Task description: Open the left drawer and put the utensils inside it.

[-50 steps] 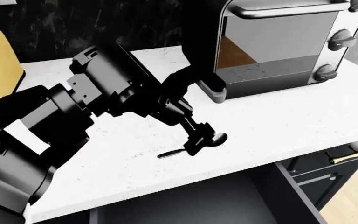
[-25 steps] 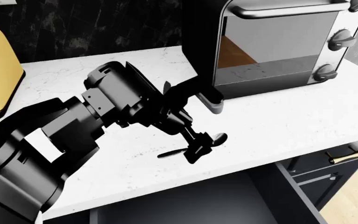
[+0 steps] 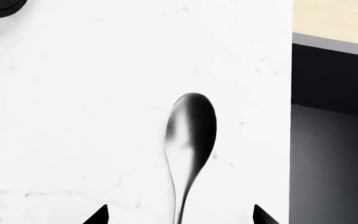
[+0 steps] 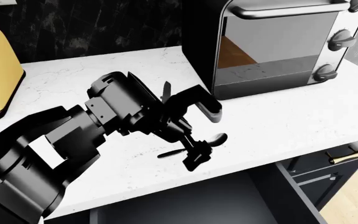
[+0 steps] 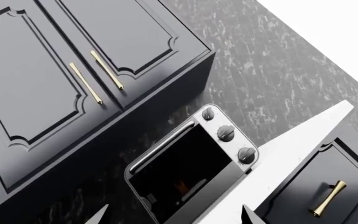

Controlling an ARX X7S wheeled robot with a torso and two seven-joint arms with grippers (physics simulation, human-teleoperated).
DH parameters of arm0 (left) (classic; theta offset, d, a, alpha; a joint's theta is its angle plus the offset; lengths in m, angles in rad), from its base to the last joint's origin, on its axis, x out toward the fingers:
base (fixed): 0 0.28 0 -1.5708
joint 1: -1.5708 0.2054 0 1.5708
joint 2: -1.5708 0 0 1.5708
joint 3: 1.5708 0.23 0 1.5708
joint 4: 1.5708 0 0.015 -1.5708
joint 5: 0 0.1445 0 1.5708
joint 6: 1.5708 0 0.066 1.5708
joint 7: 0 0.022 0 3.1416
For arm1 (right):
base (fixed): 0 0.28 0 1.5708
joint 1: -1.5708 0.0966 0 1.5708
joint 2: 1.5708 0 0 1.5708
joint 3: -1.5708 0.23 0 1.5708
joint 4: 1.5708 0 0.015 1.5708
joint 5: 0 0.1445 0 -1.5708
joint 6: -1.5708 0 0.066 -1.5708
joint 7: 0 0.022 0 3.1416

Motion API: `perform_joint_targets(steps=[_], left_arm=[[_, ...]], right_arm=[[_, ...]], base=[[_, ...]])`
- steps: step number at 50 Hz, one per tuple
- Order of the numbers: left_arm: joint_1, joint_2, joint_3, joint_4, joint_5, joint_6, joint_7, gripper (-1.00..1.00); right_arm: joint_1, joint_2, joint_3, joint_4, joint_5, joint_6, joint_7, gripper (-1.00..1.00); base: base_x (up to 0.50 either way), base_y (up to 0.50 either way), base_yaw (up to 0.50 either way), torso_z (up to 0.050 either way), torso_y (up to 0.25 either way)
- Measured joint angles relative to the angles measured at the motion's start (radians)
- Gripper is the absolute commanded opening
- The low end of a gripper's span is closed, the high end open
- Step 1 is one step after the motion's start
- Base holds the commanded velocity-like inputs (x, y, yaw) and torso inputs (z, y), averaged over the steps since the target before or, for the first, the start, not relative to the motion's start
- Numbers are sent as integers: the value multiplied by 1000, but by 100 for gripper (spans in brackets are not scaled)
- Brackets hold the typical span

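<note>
Left wrist view: we see the spoon (image 3: 190,140) lying flat on the white worktop (image 3: 73,116), bowl toward frame centre, handle running to the bottom edge. The two tips of the left pincer (image 3: 179,215) show at the bottom edge, one on each side of the handle and well apart from it; the pincer is spread wide and grips nothing. At the right of the frame the left drawer (image 3: 328,168) stands open, grey inside showing.

Head view: we see the left arm reaching from lower left to frame centre, its pincer (image 4: 199,151) down at the spoon (image 4: 214,139), whose bowl shows just right of the tips and handle end just left. The open drawer (image 4: 185,205) sits at bottom centre, below the worktop edge. A toaster oven (image 4: 278,42) stands upper right. We cannot find the knife.

Right wrist view: we see cabinet doors (image 5: 73,70), the toaster oven (image 5: 191,168) and a brass handle (image 5: 327,198). Two tips of the right pincer (image 5: 175,214) show at the bottom edge, set wide apart, holding nothing.
</note>
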Motion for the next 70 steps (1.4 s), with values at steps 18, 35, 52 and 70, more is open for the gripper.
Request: perform_joint_targets(steps=[18,35,52,70], left_arm=[[6,18,-8,-70,30,25,-28,-100],[6,8,-8,-37,17,12,-39,-100],[1,-10,1,13,-3,-13,-38,-100],[-139,-139,-181,407,-332,-317,-323,-100]], right_arm=[[-3,0,-2,8,2,0,0,100],[-9,0,-3,20,7,0,0,100],[-10,0,-5,24,9,0,0,100],[-9,0,-4,24,10,0,0,100]], base=[[0,0,0,0,0],[0,0,0,0,0],[0,0,0,0,0],[0,0,0,0,0]])
